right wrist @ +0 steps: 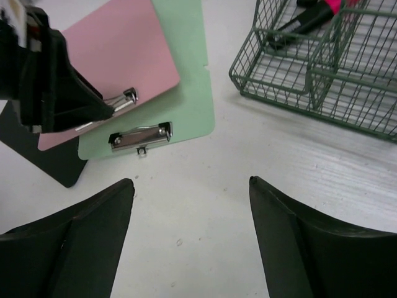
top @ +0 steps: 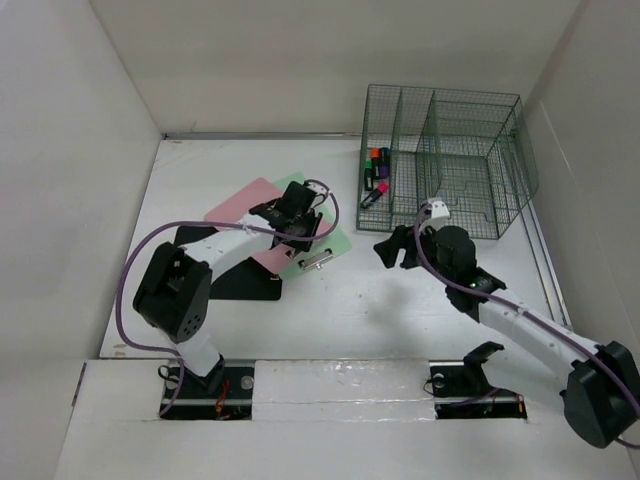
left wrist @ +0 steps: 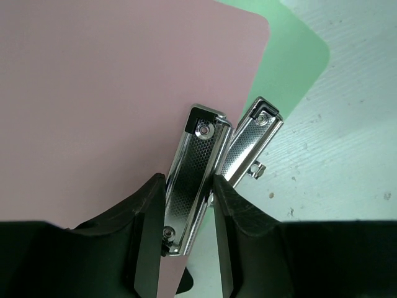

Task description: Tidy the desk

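Entry: we are pinching the clip [left wrist: 200, 155] of the pink clipboard [left wrist: 105, 93] in the left gripper [left wrist: 188, 189], left of the rack [top: 470, 150]; right gripper [right wrist: 191, 183] spread, empty; desk [top: 400, 310] lying beneath the rack. Risk: narrow grip slipping, clipboard dropping.

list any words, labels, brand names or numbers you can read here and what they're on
None can be read.
The pink clipboard, green clipboard, black board and metal clips carry no print.
The markers in the wire rack may bear labels, but they are too small to read.
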Robot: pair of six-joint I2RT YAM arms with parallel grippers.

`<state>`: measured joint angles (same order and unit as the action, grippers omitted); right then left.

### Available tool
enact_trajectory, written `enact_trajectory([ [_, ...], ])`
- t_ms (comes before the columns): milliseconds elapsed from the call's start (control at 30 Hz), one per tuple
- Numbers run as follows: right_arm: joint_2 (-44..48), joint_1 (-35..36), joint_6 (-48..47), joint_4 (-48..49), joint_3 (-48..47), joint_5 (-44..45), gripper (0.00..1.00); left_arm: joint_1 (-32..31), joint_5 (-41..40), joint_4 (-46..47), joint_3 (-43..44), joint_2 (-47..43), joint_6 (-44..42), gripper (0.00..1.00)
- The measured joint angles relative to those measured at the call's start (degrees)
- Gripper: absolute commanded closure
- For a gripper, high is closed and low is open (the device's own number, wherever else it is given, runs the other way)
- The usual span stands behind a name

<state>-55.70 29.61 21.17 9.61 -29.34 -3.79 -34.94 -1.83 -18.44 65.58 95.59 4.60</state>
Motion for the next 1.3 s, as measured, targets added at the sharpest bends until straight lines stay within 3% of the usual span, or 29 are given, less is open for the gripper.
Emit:
enact_trajectory([
  [233, -8.5, 2.19, 7.72, 5.81, -0.81, -1.64, 0.07, 0.0, 2.01, -0.17, -0.35, -3.54, 0.87, 1.0],
  [500, -21.44, 5.33, 19.74, 18.21, -2.38, -4.74, 0.03, 0.0, 5.05, 0.17, -1.07, -7.69, 1.49, 1.0],
  [667, -27.32, 7.02, 27.47, 26.58, -2.47, -4.76, 0.05, 0.0, 7.21, 0.59, -1.44, -9.22, 1.9, 1.0],
  [1067, -43.15, 9.31, 40.44, 44.41, -7.19, -2.58, 0.2, 0.0, 11.1, 1.84, -2.95, -10.8, 2.51, 1.0],
  [1300, -46.77, 10.38, 42.07, 45.81, -9.81, -1.36, 0.31, 0.0, 12.37, 2.62, -2.97, -11.91, 2.78, 1.0],
])
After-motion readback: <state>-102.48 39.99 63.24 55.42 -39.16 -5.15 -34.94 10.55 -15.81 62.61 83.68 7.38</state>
